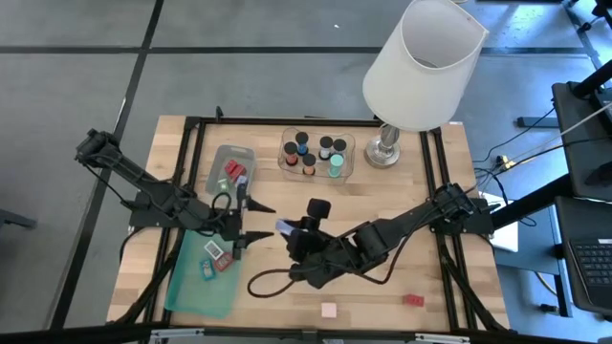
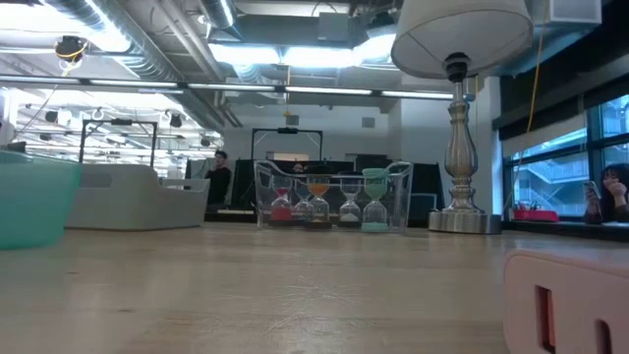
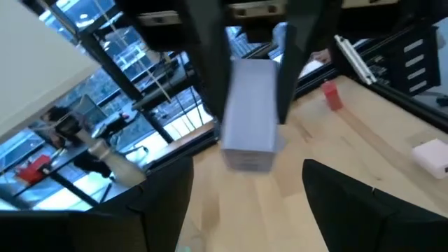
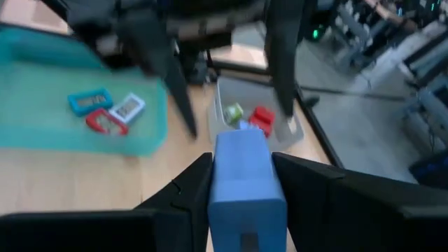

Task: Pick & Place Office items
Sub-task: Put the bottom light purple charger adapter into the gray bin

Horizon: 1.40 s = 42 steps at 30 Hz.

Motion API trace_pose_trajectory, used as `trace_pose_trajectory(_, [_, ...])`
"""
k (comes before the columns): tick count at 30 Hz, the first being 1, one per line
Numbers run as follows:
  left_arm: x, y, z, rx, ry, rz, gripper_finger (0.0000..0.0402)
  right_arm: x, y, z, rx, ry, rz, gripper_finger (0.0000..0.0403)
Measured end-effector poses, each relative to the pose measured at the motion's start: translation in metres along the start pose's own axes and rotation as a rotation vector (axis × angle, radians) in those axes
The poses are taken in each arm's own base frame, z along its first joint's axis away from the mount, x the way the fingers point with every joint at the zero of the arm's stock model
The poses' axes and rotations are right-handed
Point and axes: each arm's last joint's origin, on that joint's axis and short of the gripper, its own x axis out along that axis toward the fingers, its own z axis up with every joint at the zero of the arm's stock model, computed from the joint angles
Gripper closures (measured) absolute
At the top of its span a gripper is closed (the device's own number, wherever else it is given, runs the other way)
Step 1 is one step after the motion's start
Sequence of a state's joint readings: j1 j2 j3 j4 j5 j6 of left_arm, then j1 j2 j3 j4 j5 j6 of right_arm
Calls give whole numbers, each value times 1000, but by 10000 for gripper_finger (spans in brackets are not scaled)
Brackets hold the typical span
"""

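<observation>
Green lid (image 1: 196,287), worktop's left front: three clips (image 1: 216,258). Small tray (image 1: 222,155) behind it: red pieces (image 1: 233,170). Rear tray (image 1: 344,164): six cylinders (image 1: 308,153). Left hand (image 1: 251,222) spread wide, empty. Right hand (image 1: 289,234) clamped on blue block (image 1: 285,226), mid-worktop. Front edge: pink block (image 1: 329,310), red block (image 1: 413,300).

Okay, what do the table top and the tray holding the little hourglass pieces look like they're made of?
The table top looks like pale unfinished wood: visible grain and plank seams. The tray looks like clear, glossy plastic: the hourglass pieces show straight through its walls in the low view.
</observation>
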State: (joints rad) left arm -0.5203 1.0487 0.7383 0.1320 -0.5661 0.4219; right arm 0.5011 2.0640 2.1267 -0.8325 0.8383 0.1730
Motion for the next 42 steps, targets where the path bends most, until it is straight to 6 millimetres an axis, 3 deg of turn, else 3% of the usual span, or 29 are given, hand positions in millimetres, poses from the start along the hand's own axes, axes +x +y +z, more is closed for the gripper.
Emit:
trace_pose_trajectory(12, [13, -8, 1, -26, -25, 31, 147, 0, 2, 13, -67, -103, 25, 273])
trace_pose_trajectory(18, [14, -8, 4, -30, -59, 16, 191, 0, 1, 14, -65, -106, 26, 273])
trace_pose_trajectory(26, [14, -9, 4, -33, -72, -14, 285, 0, 2, 14, -67, -105, 38, 273])
trace_pose_trajectory(33, [14, -9, 4, -54, -69, -16, 286, 0, 3, 14, -62, -103, 74, 271])
trace_pose_trajectory(37, [14, -10, 4, -72, -71, -26, 286, 0, 3, 14, -25, -99, 116, 248])
trace_pose_trajectory(42, [14, -10, 3, -78, -63, -23, 286, 1, 2, 13, 63, -80, 133, 169])
